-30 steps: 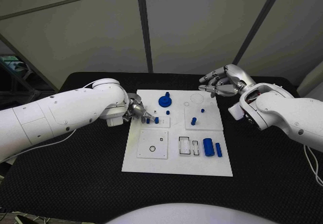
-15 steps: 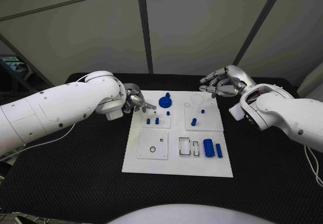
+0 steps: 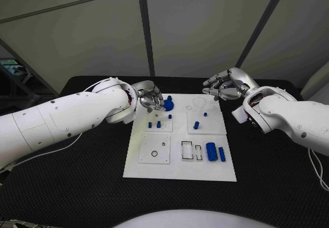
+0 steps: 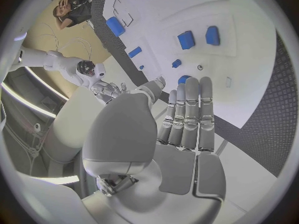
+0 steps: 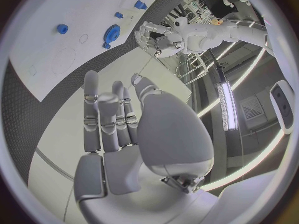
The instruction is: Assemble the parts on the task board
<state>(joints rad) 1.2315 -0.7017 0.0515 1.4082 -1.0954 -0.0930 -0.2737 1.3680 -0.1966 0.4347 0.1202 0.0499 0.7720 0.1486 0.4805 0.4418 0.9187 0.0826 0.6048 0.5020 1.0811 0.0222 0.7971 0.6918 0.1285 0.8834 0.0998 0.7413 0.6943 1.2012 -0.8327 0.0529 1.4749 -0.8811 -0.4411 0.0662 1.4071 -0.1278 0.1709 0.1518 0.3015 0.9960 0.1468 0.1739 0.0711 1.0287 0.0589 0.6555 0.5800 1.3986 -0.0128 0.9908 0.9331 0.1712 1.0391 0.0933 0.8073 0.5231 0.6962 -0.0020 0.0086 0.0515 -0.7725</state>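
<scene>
From the head view we see the white rectangular task board [image 3: 179, 164] lying in the middle of the black table [image 3: 75, 190]. The small blue plastic parts [image 3: 195, 125] sit on it: a gear-like piece [image 3: 168, 103] near its far left corner, short pegs across its middle, and two cylinders [image 3: 214, 151] toward its near right edge. The left hand [image 3: 149, 98] hovers at the board's far left corner, just beside the gear-like piece, fingers spread and holding nothing. The right hand [image 3: 225, 85] hangs beyond the board's far right corner, fingers loosely apart, empty.

In the left wrist view, we see the left hand's fingers [image 4: 187, 114] stretched straight toward the board [image 4: 249, 59], nothing in them.

In the right wrist view, the right hand's fingers [image 5: 109, 119] extend unclenched above the table, clear of the board [image 5: 56, 15].
</scene>
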